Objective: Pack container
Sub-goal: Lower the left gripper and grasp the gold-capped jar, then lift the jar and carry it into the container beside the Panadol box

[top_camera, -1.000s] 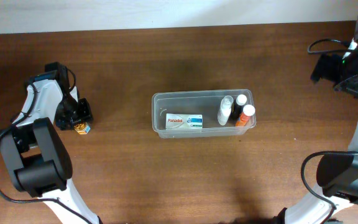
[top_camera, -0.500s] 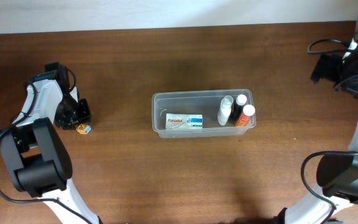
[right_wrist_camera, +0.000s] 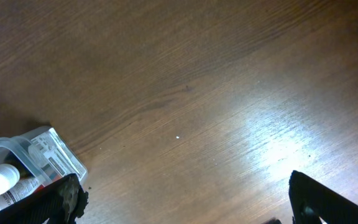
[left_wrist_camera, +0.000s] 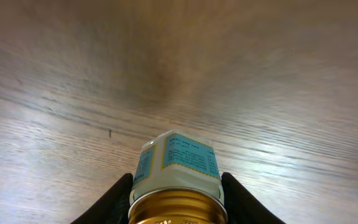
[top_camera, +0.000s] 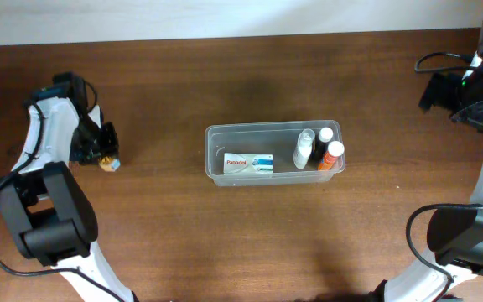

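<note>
The container (top_camera: 211, 156) is a clear shallow tub at the table's middle. It holds a Panadol box (top_camera: 249, 164), a white bottle (top_camera: 303, 149) and a white-capped orange bottle (top_camera: 331, 155). Far to its left, my left gripper (top_camera: 101, 151) is shut on a small jar (top_camera: 110, 164). In the left wrist view the jar (left_wrist_camera: 178, 163) shows a gold lid and a blue-and-white label, with my left gripper (left_wrist_camera: 178, 211) pressing a black finger on each side. My right gripper (right_wrist_camera: 185, 208) is open over bare wood at the far right, and a corner of the container (right_wrist_camera: 50, 151) shows at its left.
A black bottle with a white cap (top_camera: 324, 137) also lies in the tub. The right arm's base and cables (top_camera: 464, 92) sit at the table's right edge. A pale wall strip runs along the back edge.
My left gripper has shut on the jar and shifted slightly back and up with it. The right arm has not moved.
</note>
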{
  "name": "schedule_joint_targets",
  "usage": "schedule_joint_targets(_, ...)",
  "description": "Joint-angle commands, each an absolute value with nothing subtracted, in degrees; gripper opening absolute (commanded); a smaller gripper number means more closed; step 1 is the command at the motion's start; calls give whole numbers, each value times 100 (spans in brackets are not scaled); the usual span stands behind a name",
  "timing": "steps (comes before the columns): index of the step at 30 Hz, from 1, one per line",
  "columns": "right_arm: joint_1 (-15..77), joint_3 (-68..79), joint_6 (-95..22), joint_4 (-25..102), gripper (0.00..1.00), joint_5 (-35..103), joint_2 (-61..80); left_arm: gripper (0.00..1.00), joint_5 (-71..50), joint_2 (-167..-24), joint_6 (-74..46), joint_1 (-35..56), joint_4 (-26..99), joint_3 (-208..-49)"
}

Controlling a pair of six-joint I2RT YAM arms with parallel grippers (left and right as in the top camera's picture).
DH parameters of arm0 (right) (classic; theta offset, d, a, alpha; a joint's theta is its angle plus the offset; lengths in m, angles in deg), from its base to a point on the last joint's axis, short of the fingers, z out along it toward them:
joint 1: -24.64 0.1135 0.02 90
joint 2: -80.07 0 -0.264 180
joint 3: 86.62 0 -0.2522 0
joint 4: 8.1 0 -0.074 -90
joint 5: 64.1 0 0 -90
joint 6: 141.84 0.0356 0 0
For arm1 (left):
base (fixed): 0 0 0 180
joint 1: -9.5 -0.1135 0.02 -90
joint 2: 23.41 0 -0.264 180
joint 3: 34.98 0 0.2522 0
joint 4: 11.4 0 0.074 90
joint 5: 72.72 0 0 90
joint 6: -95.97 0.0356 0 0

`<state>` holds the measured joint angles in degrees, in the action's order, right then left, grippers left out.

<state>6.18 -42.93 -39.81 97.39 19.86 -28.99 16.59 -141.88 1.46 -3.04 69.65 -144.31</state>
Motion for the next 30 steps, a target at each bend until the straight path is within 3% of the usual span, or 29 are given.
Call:
schedule_joint_targets(1,620,-4262,-3933,9734,98,1918,-2932,38,1263,-13607,438,-66,7249,-15150)
schedule_joint_targets(6,620,-4262,-3933,9734,98,1918,-2932,38,1034,-13176,583,472,7612,-15872)
schedule_joint_targets(13,620,-4262,-3933,9734,98,1918,-2932,38,889,-12545,856,2050,7402,-16064)
schedule_joint_targets(21,620,-4262,-3933,9734,98,1918,-2932,39,1027,-12746,1081,3897,7002,-16055)
schedule_joint_targets(30,620,-4262,-3933,9734,98,1918,-2932,39,1014,-13347,904,4592,6877,-16053)
